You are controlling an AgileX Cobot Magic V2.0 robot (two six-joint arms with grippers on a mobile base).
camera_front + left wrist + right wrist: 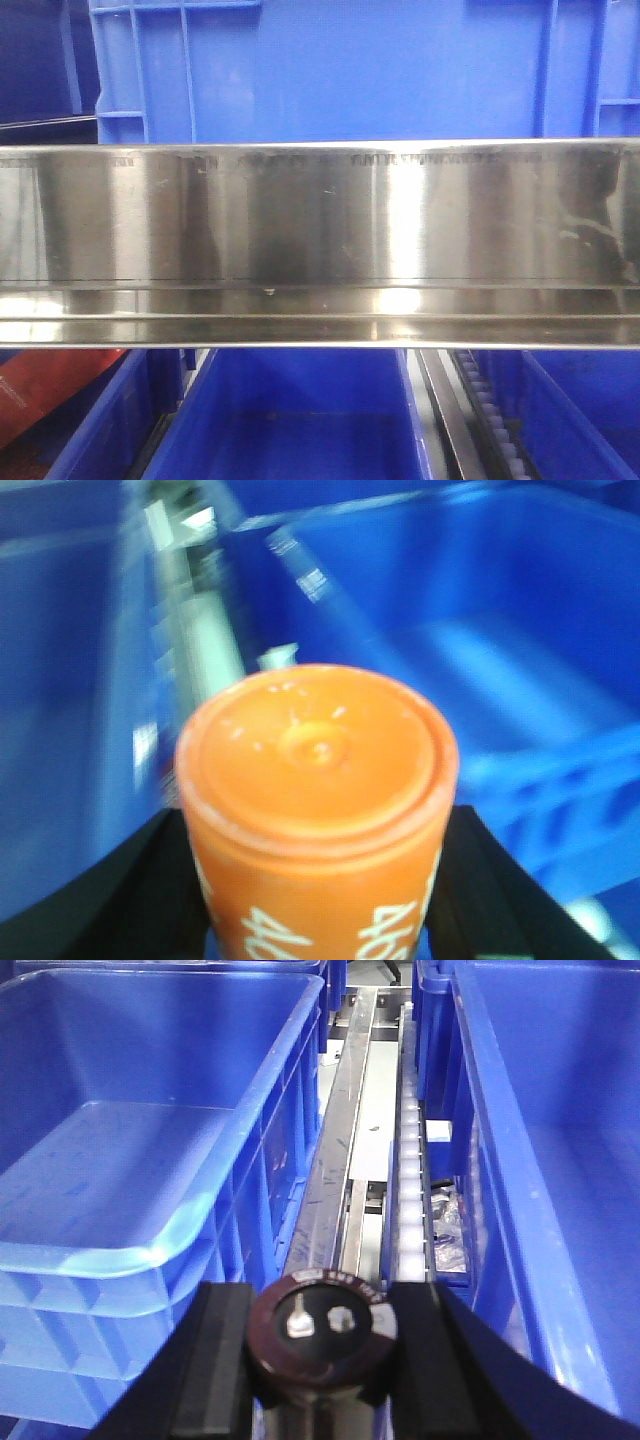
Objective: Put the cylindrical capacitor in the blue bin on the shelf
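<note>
In the front view, the shelf is cut off at both side edges. The upper bin is cropped by the top edge and the lower bin by the bottom edge. A red object at lower left is cropped and cannot be identified.

In the left wrist view, the surroundings are blurred. The orange cylinder and its white print are cut off below, as is the left gripper.

In the right wrist view, the capacitor body is hidden beneath its top face, and the rim print is too small to be read. The right gripper is cropped by the bottom edge.

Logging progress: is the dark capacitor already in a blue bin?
Out: the right gripper grips the capacitor, outside the blue bin; the roller rail lies ahead.
</note>
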